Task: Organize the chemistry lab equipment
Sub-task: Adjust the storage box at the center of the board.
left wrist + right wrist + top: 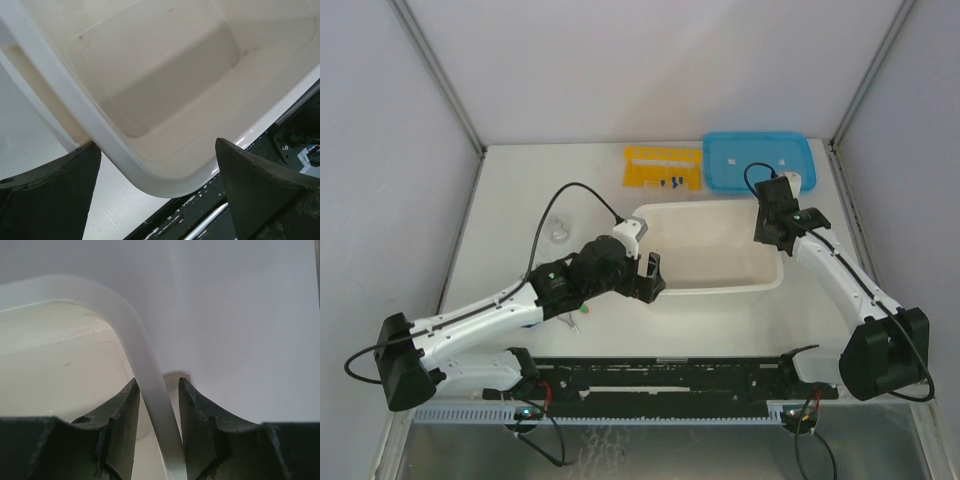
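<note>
Looking down from above: the white tub (715, 250) sits mid-table with the left gripper (648, 277) at its near-left corner and the right gripper (772, 222) at its far-right rim. The yellow tube rack (663, 166) lies beyond it beside the blue lid (760, 161), blue-capped tubes (671, 183) at the rack's near edge; a small glass vessel (558, 230) stands left of the tub, a green-tipped stick (582, 310) under the left arm. Left wrist view: jaws wide apart, tub corner between the fingers (55, 195), nothing gripped. Right wrist view: fingers (122, 425) straddle the tub's rim, slightly apart, contact uncertain. Risks, as I judge: if the right arm lifts off crooked, a finger could catch the rim and drag or tip the tub; the left arm, swinging back, could sweep the stick or knock the vessel.
</note>
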Robot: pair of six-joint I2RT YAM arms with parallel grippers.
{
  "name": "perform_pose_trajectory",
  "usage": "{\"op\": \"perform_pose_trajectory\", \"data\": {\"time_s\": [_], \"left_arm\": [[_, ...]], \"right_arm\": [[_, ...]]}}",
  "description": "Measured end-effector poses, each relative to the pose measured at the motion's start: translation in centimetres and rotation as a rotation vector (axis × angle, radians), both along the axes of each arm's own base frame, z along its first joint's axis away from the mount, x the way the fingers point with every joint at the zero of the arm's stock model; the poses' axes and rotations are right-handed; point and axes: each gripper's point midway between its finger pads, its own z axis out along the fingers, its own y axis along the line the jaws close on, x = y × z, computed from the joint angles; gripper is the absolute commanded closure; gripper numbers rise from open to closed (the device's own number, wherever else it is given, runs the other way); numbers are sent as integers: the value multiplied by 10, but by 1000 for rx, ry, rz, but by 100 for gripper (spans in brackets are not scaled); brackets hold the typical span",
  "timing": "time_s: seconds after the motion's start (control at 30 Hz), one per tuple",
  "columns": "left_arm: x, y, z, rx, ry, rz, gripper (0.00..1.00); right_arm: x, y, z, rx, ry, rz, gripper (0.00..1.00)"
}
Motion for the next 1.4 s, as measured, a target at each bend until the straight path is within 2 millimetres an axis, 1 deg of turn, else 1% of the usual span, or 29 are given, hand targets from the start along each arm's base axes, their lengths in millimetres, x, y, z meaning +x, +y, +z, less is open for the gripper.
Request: {"op": "perform_pose_trajectory", "data": {"time_s": [0.2, 0.4, 0.47, 0.57, 0.67, 0.77, 0.83, 0.9, 1.0, 1.23, 1.3, 1.4], "left_arm": [[-2, 4, 0, 18, -11, 10, 0], [-1, 8, -3, 46, -18, 22, 0], [-2, 9, -4, 52, -19, 21, 0], [-3, 9, -3, 59, -26, 14, 0], [-4, 11, -2, 68, -26, 13, 0], [-5, 16, -1, 78, -26, 20, 0], [-6, 20, 0, 85, -28, 26, 0], [-6, 23, 3, 90, -35, 31, 0], [-3, 25, 10, 93, -47, 41, 0], [13, 27, 26, 88, -60, 71, 0], [19, 26, 27, 93, -59, 77, 0], [21, 24, 20, 106, -39, 68, 0]], "right_arm": [[-9, 4, 6, 2, -5, 7, 65], [-23, 8, 27, 22, -60, 13, 64], [-26, 9, 36, 38, -92, 13, 62], [-29, 10, 44, 57, -120, 17, 61], [-28, 14, 39, 66, -99, 28, 61], [-25, 19, 21, 60, -36, 39, 61], [-22, 23, 5, 49, 20, 47, 61], [-19, 25, -5, 38, 52, 54, 61], [-15, 27, -3, 41, 38, 55, 61], [-16, 27, 0, 41, 29, 56, 60], [-18, 26, 5, 47, 16, 54, 60], [-22, 24, 13, 57, -3, 54, 60]]}}
